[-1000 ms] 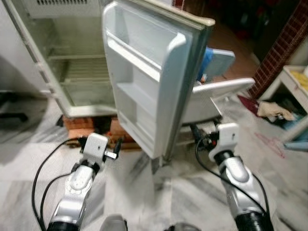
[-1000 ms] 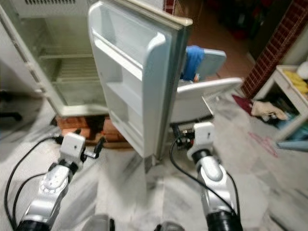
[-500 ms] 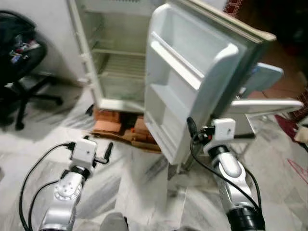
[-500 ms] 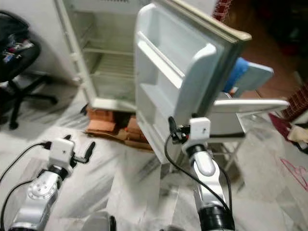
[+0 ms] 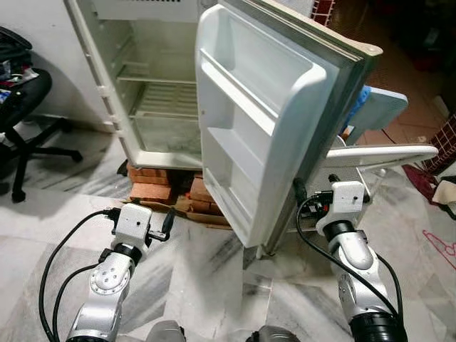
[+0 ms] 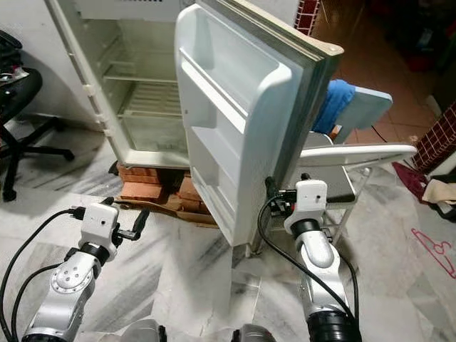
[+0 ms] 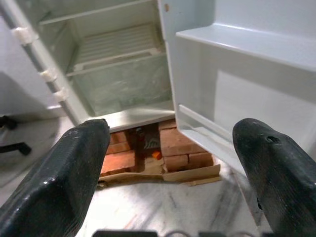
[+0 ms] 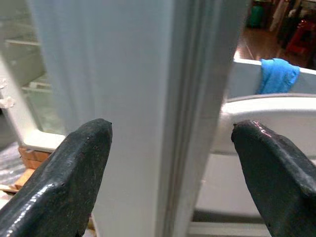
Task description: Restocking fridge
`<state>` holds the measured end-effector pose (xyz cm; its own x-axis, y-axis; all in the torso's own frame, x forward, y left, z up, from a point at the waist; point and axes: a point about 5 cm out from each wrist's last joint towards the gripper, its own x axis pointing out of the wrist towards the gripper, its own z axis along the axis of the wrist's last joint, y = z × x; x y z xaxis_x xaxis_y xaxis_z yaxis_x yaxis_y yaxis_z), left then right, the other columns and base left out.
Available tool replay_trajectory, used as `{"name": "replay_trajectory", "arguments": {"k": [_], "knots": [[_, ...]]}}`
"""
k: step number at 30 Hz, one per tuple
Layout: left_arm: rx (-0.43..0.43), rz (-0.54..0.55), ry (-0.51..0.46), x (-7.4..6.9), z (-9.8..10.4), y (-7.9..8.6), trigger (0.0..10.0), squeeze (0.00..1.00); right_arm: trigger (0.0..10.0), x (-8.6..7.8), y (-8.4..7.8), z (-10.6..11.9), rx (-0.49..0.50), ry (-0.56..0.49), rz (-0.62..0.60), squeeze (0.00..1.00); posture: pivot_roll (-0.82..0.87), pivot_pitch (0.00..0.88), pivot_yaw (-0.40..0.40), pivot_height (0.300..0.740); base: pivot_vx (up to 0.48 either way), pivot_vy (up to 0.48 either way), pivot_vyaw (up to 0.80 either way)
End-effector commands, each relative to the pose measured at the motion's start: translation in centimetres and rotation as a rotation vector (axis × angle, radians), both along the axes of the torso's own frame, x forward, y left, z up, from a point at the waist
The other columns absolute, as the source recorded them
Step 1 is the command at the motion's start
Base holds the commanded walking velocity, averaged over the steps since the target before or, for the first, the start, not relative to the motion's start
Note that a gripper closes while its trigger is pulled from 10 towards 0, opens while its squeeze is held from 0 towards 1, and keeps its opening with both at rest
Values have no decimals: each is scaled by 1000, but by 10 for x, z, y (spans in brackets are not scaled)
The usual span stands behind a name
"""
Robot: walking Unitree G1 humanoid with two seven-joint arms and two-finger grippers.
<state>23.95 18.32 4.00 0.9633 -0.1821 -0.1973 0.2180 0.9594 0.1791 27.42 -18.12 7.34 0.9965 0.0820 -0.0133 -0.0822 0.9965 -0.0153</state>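
The white fridge [image 5: 153,107] stands open with bare shelves inside. Its door [image 5: 263,121] swings out towards me, and the door racks hold nothing. My right gripper [image 5: 303,203] is open at the door's lower outer edge; in the right wrist view its two fingers [image 8: 69,173] straddle that edge [image 8: 170,98]. My left gripper [image 5: 162,225] is open low on the left, above the marble floor. In the left wrist view it [image 7: 173,131] points at the fridge's base and the lower door rack [image 7: 247,44].
The fridge rests on red bricks [image 5: 153,191] over cardboard. A black office chair [image 5: 21,107] stands at the left. A white plastic chair [image 5: 385,153] with a blue cloth [image 6: 333,103] sits behind the door. A red hanger [image 5: 443,246] lies on the floor at the right.
The whole view has swung left and then slightly back, so the camera moved. The office chair came into view. Both arms keep much the same pose, the right gripper staying by the door's edge.
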Motion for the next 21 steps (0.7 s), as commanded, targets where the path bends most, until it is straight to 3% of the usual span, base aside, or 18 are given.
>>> {"name": "replay_trajectory", "arguments": {"k": [1,12,15,18,20,21], "knots": [[20,12,8,-2,0,5,10000,0,10000,7,-4,8,0,-32,-24,0,54,46,-15,740,0,0,0],[-17,136,90,-18,-13,27,10000,0,10000,50,-22,50,29,-137,-119,0,70,52,-14,740,0,0,0],[-23,138,110,-23,-16,28,10000,0,10000,61,-20,60,98,-149,-107,0,73,52,-15,740,0,0,0],[-17,130,119,-24,-18,26,10000,0,10000,66,-8,65,149,-159,-32,0,76,51,-15,740,0,0,0],[-7,110,113,-22,-17,23,10000,0,10000,65,15,74,253,-180,137,0,78,50,-15,740,0,0,0],[-7,110,113,-22,-17,23,10000,0,10000,65,15,74,253,-180,137,0,78,50,-15,740,0,0,0]]}}
